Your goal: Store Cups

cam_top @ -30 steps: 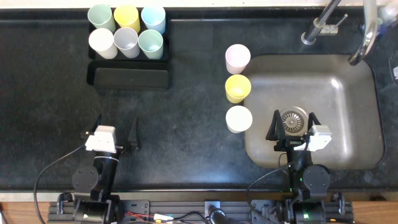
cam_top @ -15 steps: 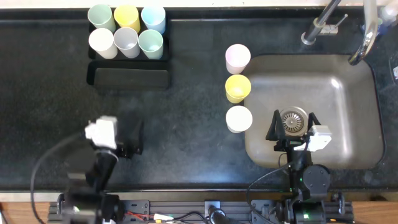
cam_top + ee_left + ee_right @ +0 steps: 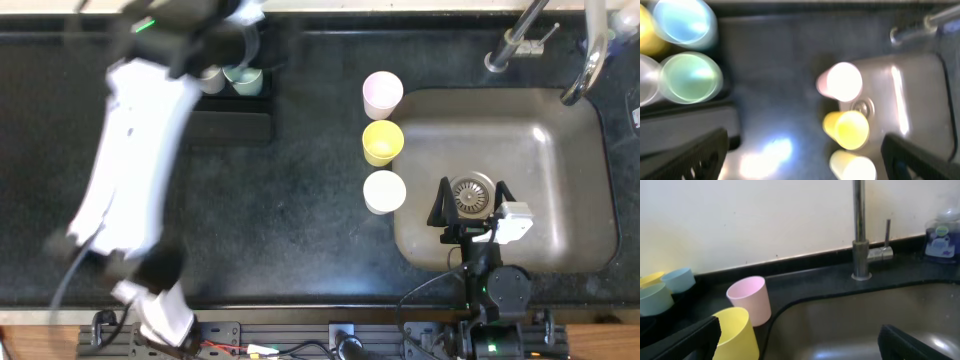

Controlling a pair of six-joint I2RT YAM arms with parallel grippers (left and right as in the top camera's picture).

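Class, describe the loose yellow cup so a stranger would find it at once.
Find the sink at the right of the worktop. Three cups stand in a row beside its left rim. The yellow cup is the middle one, between the pink cup and the white cup.

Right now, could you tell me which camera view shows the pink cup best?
The right wrist view: it shows the pink cup from the side, wall and rim together. The top view looks down on the cup at a slant, mouth and part of the wall; the left wrist view does likewise.

Steel sink point(image 3: 560, 140), faucet point(image 3: 858, 230), blue soap bottle point(image 3: 941, 242), dark countertop point(image 3: 300, 220).
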